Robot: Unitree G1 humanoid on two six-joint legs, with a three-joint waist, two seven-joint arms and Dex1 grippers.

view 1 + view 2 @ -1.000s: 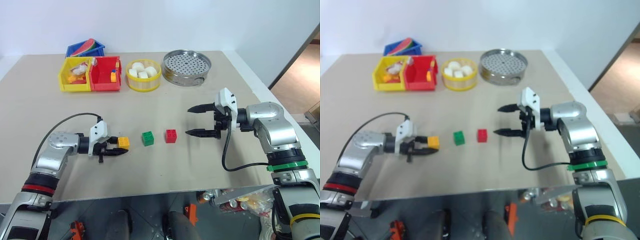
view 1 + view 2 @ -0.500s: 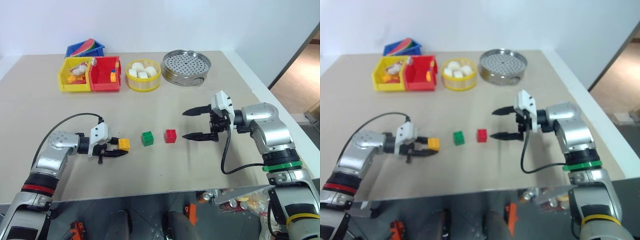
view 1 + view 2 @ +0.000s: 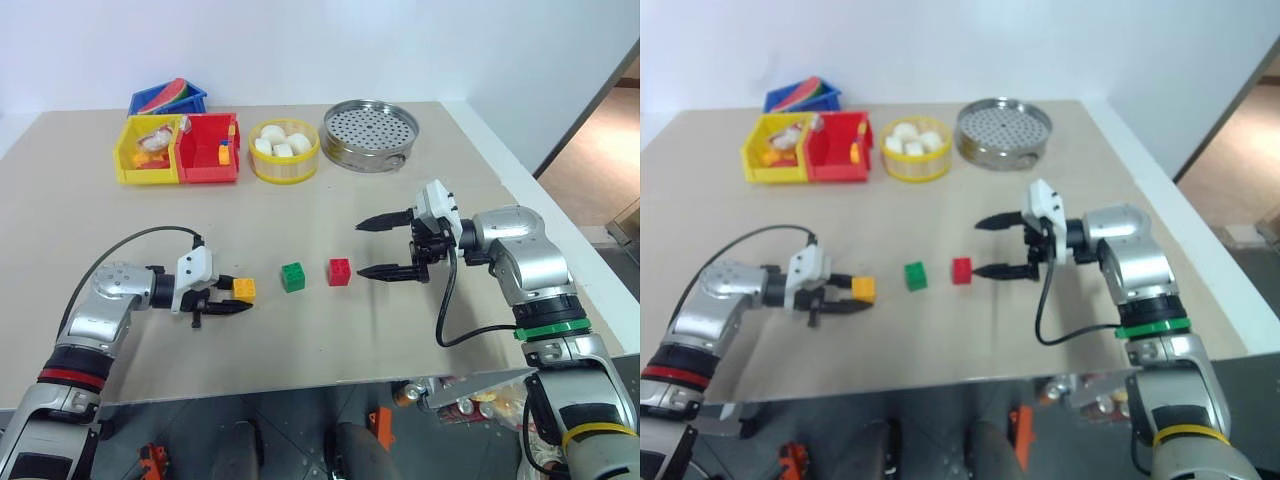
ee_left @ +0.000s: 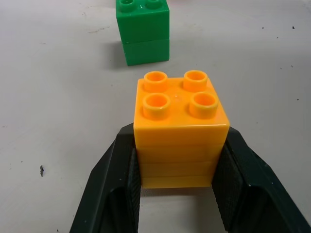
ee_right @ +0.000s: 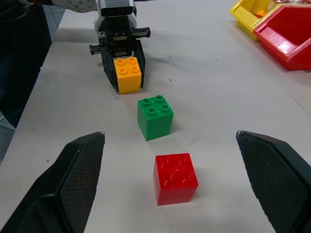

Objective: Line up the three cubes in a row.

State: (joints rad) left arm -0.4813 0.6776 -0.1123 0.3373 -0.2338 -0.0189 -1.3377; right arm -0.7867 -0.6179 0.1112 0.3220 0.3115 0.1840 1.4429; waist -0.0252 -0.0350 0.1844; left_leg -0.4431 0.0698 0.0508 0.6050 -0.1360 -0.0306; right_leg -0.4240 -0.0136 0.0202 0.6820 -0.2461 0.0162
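Observation:
Three studded cubes lie in a line on the tan table: yellow-orange, green and red. My left gripper points right and is shut on the yellow-orange cube, with one black finger on each side of it. The cube looks to be at table level. The green cube stands a short gap beyond it. My right gripper points left, wide open and holding nothing. Its lower fingertip is just right of the red cube, slightly above the table.
Along the back stand a blue bin, a yellow bin, a red bin, a yellow bowl of white lumps and a round metal steamer tray. The table's front edge runs well below the cubes.
My right gripper has swung a little to the left, bringing its fingertips closer to the red cube. The left gripper and the three cubes have stayed where they were.

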